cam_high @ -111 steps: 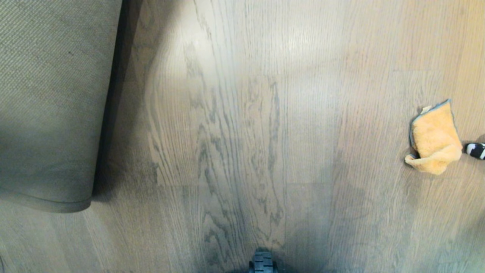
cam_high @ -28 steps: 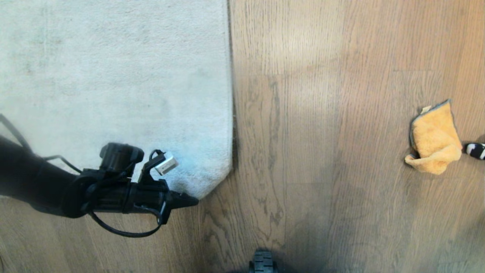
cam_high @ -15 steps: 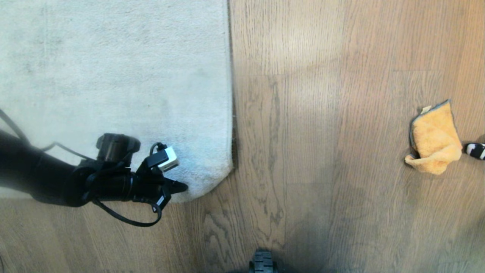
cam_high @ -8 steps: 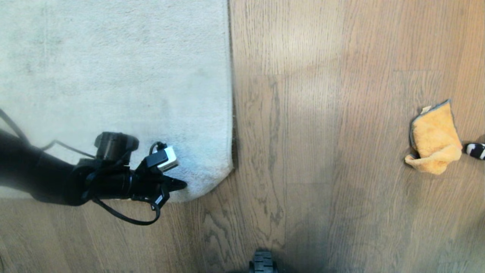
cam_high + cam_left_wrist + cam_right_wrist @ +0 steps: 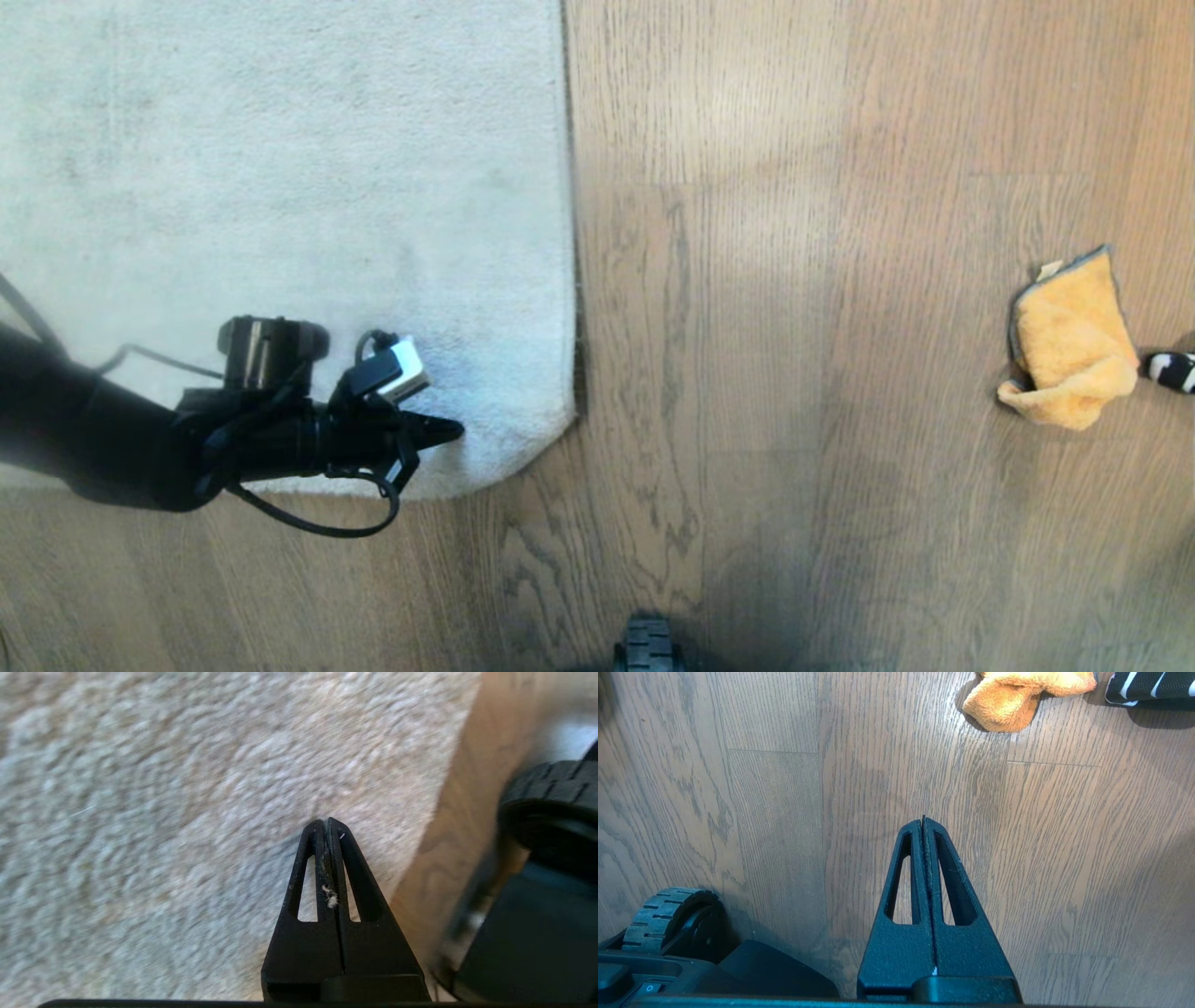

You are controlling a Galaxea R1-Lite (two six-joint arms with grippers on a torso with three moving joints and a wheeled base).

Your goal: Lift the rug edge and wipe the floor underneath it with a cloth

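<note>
The rug (image 5: pixel 280 187) lies flat on the floor (image 5: pixel 794 373); our left claw (image 5: pixel 453 430), closed and empty, rests on its near corner. The cloth (image 5: pixel 1069 341) sits well apart. We judge the task nearly done; next, withdraw.

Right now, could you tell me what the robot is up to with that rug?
The left gripper is shut and empty, its tips over the rug near the rounded corner. The rug lies flat, pile up, on the wood floor. The orange cloth sits crumpled on the floor off to the right, untouched. The right gripper is shut too, parked over bare floor.
</note>
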